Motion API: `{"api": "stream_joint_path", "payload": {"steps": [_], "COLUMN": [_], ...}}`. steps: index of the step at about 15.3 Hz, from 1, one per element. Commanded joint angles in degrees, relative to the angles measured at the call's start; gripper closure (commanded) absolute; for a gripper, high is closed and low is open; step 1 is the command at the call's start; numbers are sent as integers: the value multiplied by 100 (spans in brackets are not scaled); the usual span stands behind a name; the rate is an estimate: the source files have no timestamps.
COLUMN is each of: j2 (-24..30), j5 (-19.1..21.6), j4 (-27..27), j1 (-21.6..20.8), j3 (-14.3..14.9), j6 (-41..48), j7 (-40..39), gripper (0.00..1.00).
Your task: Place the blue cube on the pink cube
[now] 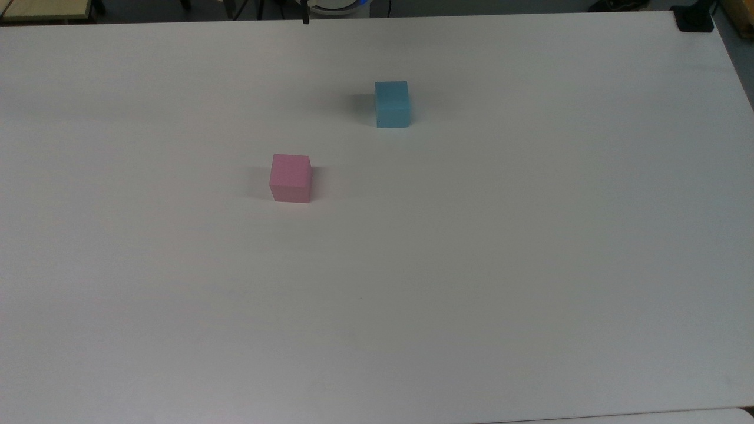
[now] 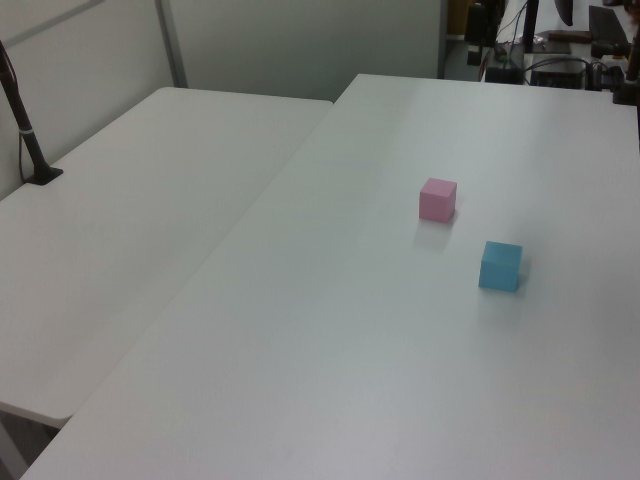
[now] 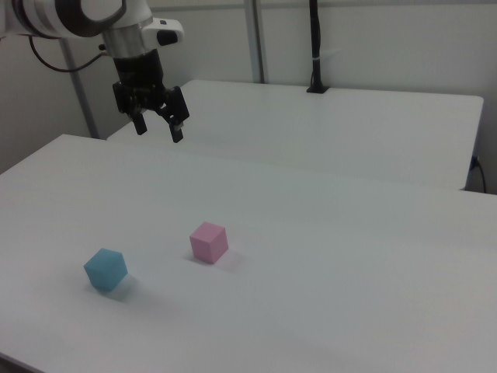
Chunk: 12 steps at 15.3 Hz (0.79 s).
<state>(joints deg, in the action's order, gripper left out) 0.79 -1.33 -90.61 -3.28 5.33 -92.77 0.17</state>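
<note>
The blue cube [image 1: 392, 104] rests on the white table [image 1: 471, 265], a short way from the pink cube [image 1: 290, 178]; the two stand apart. In the left view the pink cube [image 2: 438, 199] lies farther back than the blue cube [image 2: 500, 266]. In the right view the blue cube [image 3: 106, 269] is left of the pink cube [image 3: 208, 242]. My gripper [image 3: 159, 129] hangs high over the table's far left in the right view, well above and behind both cubes, open with nothing between its fingers. A dark fingertip [image 1: 306, 17] pokes in at the top view's upper edge.
A second white table [image 2: 120, 230] adjoins on the left view's left. A black pole on a base [image 2: 30, 140] stands at its far edge; the same pole [image 3: 315, 47] rises at the right view's back. A black mount [image 1: 694, 20] sits at the top view's upper right corner.
</note>
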Motion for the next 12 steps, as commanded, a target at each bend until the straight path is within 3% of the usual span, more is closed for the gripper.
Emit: {"api": "stream_joint_path", "payload": {"steps": [1,12], "j2": [105,422], "j5": [-16,-16], "j4": [-149,-546], "j1": [-41,-67], "j3": [56,-5], "j6": [109,189], "j7": [-958,-940], "gripper": [0,0]}}
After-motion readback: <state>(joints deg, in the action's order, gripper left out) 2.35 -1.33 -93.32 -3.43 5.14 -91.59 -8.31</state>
